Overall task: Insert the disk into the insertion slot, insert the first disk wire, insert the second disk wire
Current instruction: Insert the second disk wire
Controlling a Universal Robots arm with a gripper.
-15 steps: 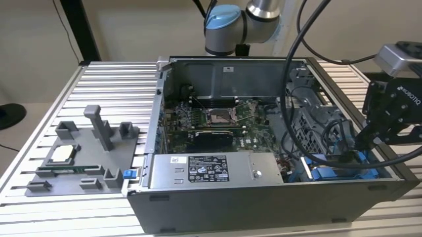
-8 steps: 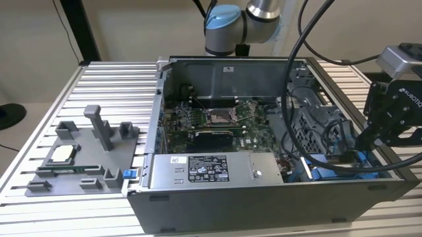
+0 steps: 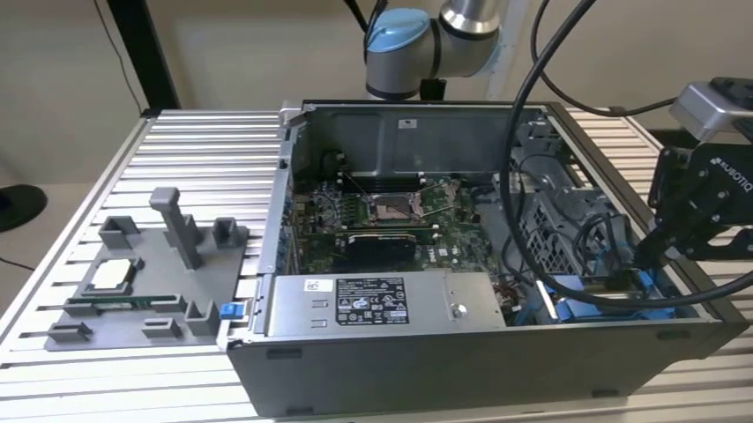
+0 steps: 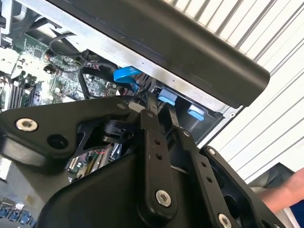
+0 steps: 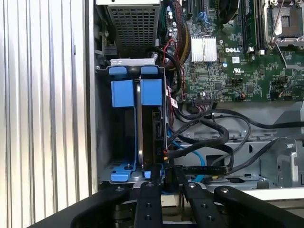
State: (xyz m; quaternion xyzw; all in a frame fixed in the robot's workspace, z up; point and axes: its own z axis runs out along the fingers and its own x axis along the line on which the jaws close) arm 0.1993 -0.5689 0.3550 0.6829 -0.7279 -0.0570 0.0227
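The disk (image 5: pixel 155 135) stands edge-on in its blue carrier inside the insertion slot (image 5: pixel 105 142), a grey metal bay with blue latch tabs (image 5: pixel 137 91). My gripper (image 5: pixel 166 179) is right at the disk's near edge, its two fingers (image 5: pixel 148 192) close together and shut on the plug of a black disk wire (image 5: pixel 197 169). In the exterior view the gripper (image 3: pixel 641 264) reaches down into the case corner at that view's right, over the blue carrier (image 3: pixel 583 308). The second wrist view shows the gripper (image 4: pixel 160 111) just short of the blue tabs (image 4: pixel 167 96).
Black cables (image 5: pixel 213 135) and a blue cable (image 5: pixel 197 156) crowd the space beside the bay. The power-supply box (image 3: pixel 376 304) and motherboard (image 3: pixel 376 211) fill the case. A grey fixture tray (image 3: pixel 141 282) sits on the ridged table. A person's hand (image 4: pixel 285 194) is close by.
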